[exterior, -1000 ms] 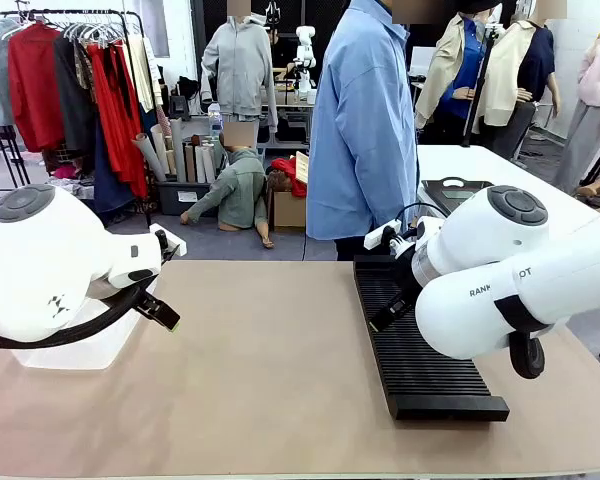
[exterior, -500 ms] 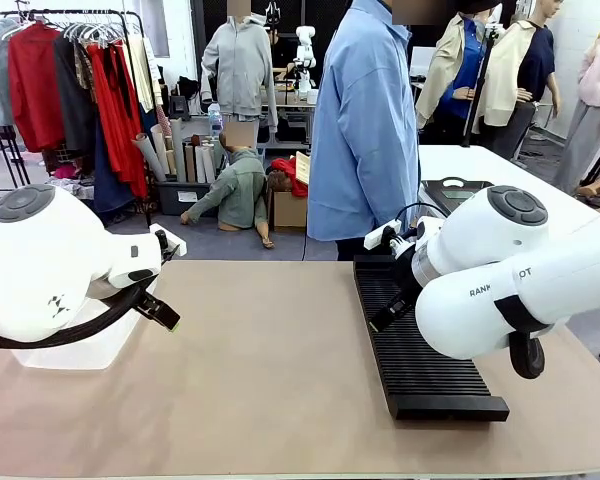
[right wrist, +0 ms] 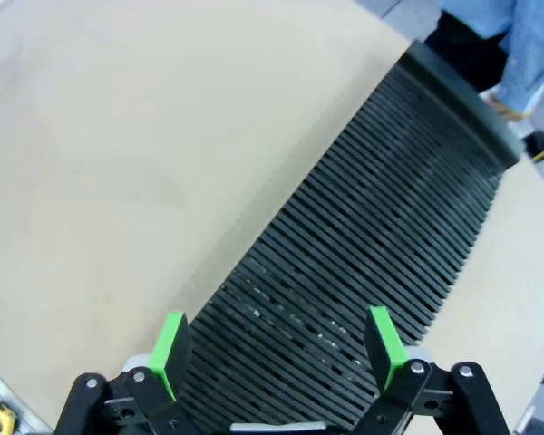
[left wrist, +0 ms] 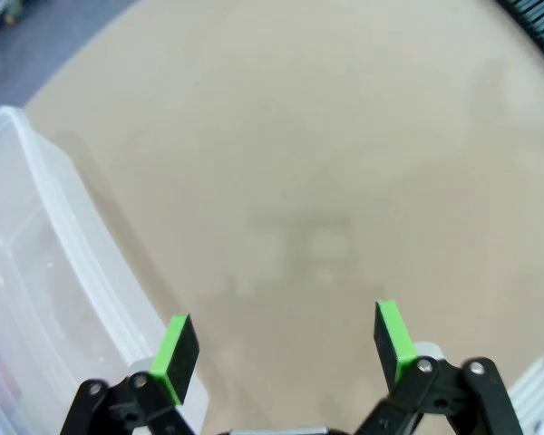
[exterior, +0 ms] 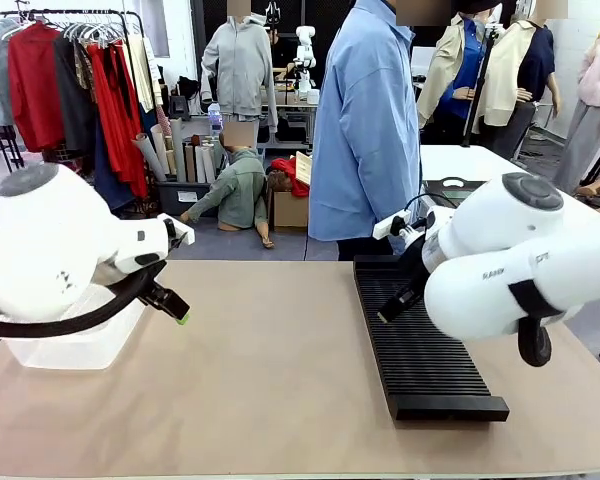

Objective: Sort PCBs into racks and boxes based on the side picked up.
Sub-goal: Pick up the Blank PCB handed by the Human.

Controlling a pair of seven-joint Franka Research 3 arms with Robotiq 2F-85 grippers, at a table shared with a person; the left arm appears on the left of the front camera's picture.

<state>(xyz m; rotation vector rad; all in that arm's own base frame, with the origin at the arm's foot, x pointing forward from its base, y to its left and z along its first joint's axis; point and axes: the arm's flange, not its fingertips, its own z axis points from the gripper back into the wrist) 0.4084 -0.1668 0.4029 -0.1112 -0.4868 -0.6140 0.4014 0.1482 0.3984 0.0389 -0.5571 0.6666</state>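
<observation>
Hanging above the table [left wrist: 299, 136], the left claw [left wrist: 284, 349] stood wide apart and held nothing. Bare tan tabletop lay between its green pads [left wrist: 177, 349], and the rim of the clear tub [left wrist: 72, 227] ran just beside one of them. The right claw [right wrist: 276, 349] was spread as wide and just as empty, poised over the near end of the black slotted rack [right wrist: 372, 236]. Its slots ran crosswise under the fingers and looked unfilled.

Across the table, the tub sat at the robot's left and the rack at its right, well apart, with a plain stretch of tabletop between them. Where the circuit boards were kept could not be told from these views. A person [exterior: 365, 130] in a blue shirt stood at the far edge, just behind the rack's far end, hands hidden.

Such a board would probably be light, stiff and very thin, with smooth faces that might slip against the pads. Taking it by two opposite edges seemed the safest hold, sparing the faces. It would also leave the lower edge free to drop into a narrow slot. A flat-lying board might be hard to get under, so a handover from the person seemed likely.
</observation>
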